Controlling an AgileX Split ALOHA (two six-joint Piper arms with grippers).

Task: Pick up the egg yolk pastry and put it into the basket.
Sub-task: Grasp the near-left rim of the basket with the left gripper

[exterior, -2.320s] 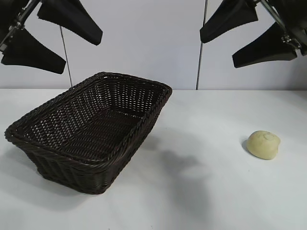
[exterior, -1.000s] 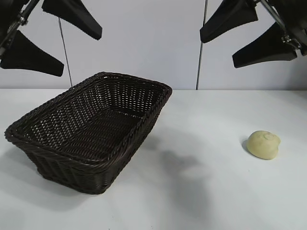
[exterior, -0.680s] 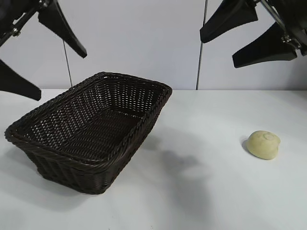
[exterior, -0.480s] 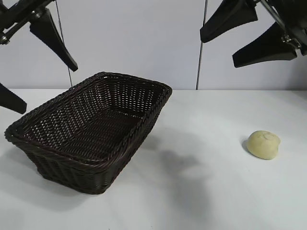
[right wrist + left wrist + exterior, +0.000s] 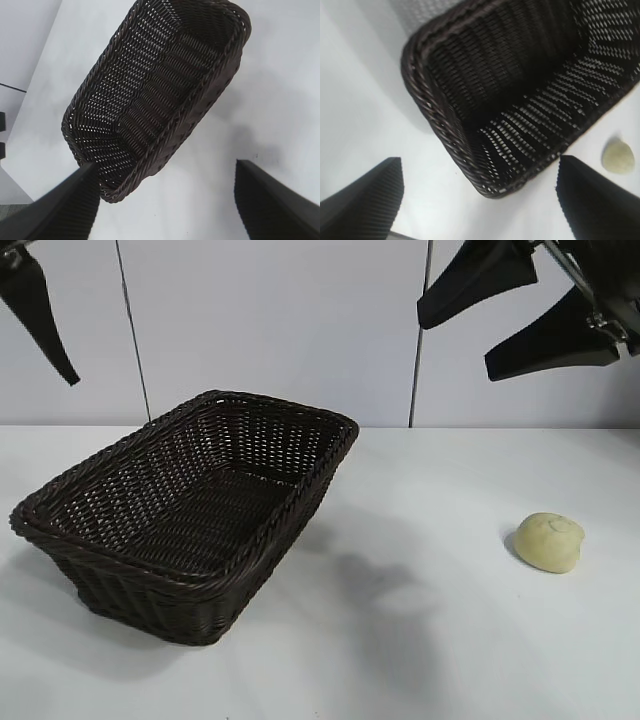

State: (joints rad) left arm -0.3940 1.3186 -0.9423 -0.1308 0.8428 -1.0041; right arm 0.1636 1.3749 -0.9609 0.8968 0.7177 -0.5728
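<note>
The right gripper (image 5: 520, 315) hangs high above the table (image 5: 420, 640) with its jaws spread wide and nothing between them. The egg yolk pastry (image 5: 549, 542) lies on the table well below it and slightly to the right, well apart from the basket (image 5: 190, 510), which sits far off to the gripper's lower left. The left gripper (image 5: 477, 200) is also spread wide and holds nothing; in the exterior view only one of its fingers (image 5: 38, 305) shows, at the top left corner above the basket's near left end. Its wrist view looks down past a basket corner (image 5: 485, 187) and catches the pastry (image 5: 618, 156) beyond the rim. The right wrist view shows the basket (image 5: 155, 100) but not the pastry.
</note>
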